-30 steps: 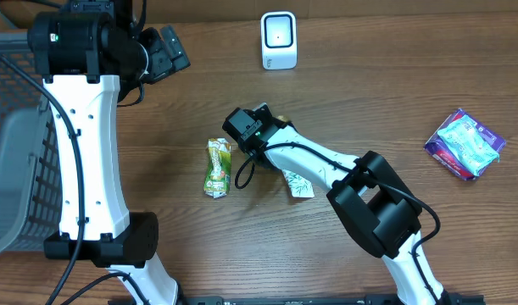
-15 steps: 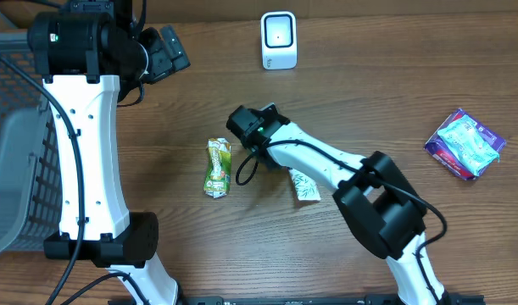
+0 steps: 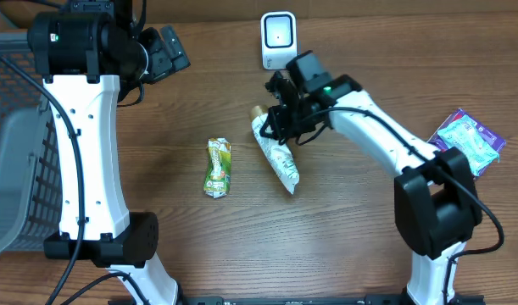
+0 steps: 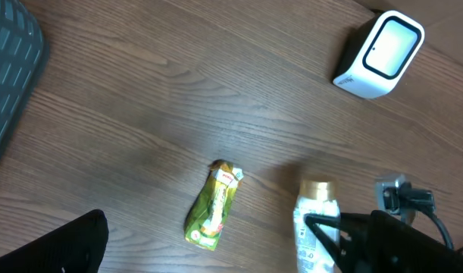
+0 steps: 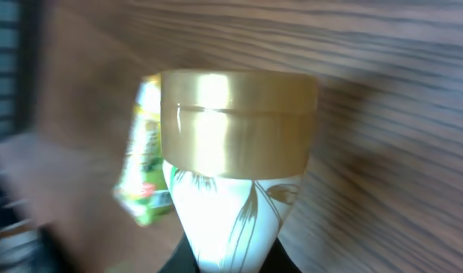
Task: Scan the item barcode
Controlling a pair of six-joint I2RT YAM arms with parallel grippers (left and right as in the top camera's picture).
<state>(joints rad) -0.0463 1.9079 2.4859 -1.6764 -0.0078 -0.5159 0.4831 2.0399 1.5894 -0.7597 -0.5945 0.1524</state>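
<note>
A white tube (image 3: 278, 161) with a gold cap (image 5: 239, 121) hangs tilted above the table, cap end up toward the far side. My right gripper (image 3: 282, 119) is shut on its upper part, just in front of the white barcode scanner (image 3: 278, 40). In the right wrist view the dark fingers (image 5: 187, 261) press the tube's white body (image 5: 231, 220) from both sides. A green pouch (image 3: 218, 167) lies flat to the tube's left. My left gripper (image 3: 169, 51) stands open, high at the far left, holding nothing. The left wrist view shows the scanner (image 4: 379, 54), pouch (image 4: 214, 214) and tube (image 4: 313, 227) from above.
A purple and teal packet (image 3: 465, 144) lies at the right edge of the table. A grey mesh basket (image 3: 13, 169) fills the left side. The left arm's white links stand upright along the left.
My right gripper has shut on the white tube, lifted it off the table and swung it slightly left and back toward the scanner. The left arm has not moved.
</note>
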